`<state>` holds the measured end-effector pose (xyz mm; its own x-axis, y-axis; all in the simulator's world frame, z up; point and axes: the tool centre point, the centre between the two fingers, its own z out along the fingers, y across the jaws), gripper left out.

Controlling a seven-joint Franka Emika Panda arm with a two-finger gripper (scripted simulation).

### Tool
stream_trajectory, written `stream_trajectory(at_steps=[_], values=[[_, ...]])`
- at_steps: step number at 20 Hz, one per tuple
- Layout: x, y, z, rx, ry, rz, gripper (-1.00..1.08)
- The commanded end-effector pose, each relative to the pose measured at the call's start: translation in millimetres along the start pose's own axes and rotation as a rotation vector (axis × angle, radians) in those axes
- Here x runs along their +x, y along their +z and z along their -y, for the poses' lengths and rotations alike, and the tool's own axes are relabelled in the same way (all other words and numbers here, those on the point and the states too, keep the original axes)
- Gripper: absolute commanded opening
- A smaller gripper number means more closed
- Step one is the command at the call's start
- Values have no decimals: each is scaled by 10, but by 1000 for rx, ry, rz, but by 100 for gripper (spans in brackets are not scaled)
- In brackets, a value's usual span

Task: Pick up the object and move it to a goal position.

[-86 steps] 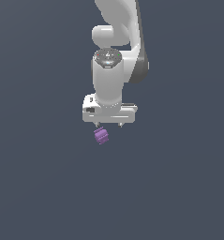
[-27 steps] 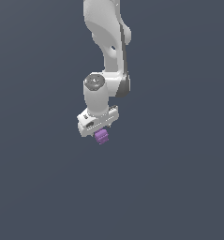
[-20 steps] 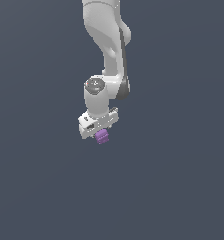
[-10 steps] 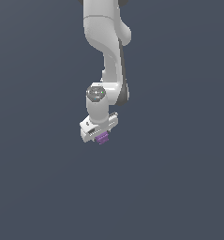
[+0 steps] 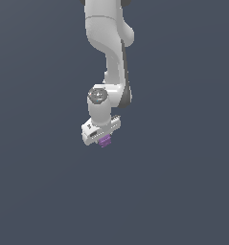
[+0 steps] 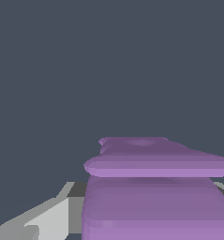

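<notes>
**Object held, arm still at the pick-up spot**

Change vs earlier frames: the arm has swung from a straight-down pose to a bent one, the wrist drifting toward the exterior view's left and down the frame, with the hand rotated. The purple chunk was at first clear of the hand, which then came down to it, so the grasp looks only just made and the lift is still to come. No goal marker shows in either view, so how far is left cannot be told.

Now: gripper (image 5: 104, 139) pinches the object (image 5: 105, 141), which pokes out just below the white hand body; only a small bit shows in the exterior view, the rest is hidden by the hand. Jaws themselves are barely visible there. In the wrist view the object (image 6: 155, 187) fills the near field, right up against the camera, with a pale grey finger (image 6: 48, 218) beside it.

Object look: matte purple, blocky, stacked in ridged layers with a wider lip between a narrower top and a broad base. Narrower than the hand. No surface under it is visible, only flat dark grey background.
</notes>
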<state>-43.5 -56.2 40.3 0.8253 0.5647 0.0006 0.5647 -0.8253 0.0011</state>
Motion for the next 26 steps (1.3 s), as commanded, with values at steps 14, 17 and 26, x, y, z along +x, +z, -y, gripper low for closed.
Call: stream_trajectory(at_steps=[14,17,26], values=[[142,-518,45,0,-1,0,-100],[211,-774,65,0,-1,0,-100],[473,-1721,139,0,-1,0,-100]])
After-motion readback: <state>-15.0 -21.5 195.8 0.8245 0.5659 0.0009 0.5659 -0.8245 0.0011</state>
